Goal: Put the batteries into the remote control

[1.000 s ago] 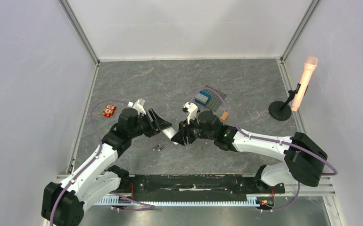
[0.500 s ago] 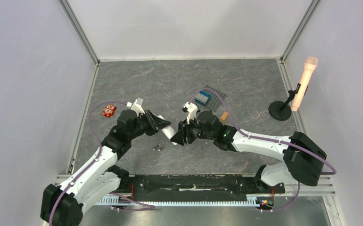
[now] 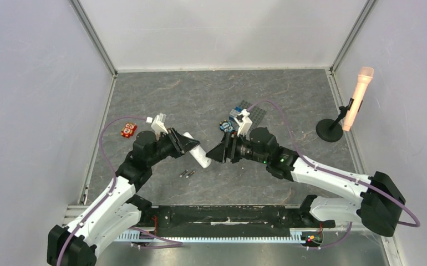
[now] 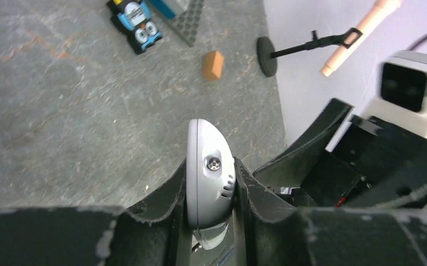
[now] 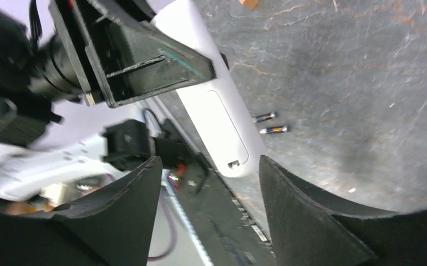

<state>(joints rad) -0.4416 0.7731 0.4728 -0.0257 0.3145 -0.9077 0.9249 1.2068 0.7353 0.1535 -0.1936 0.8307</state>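
Top external view shows my left fingers [image 3: 189,144] pinching the remote control [image 3: 200,157] by its front and back, up off the table [image 3: 200,94]. In the left wrist view a round white end of it pokes out between my tips. My right fingers [image 3: 215,154] are spread wide. In the right wrist view the remote's end sits in front of the gap between them, with room on both sides, and its plain back faces that camera. The batteries [image 3: 187,174] lie side by side on the table, just beside that end, toward my bases. The orange-brown block [image 4: 213,65], the little blue toy car [image 4: 136,25] and the microphone stand [image 3: 330,129] sit farther back and to the right, well apart from the remote. The side walls are well away from both sets of fingers
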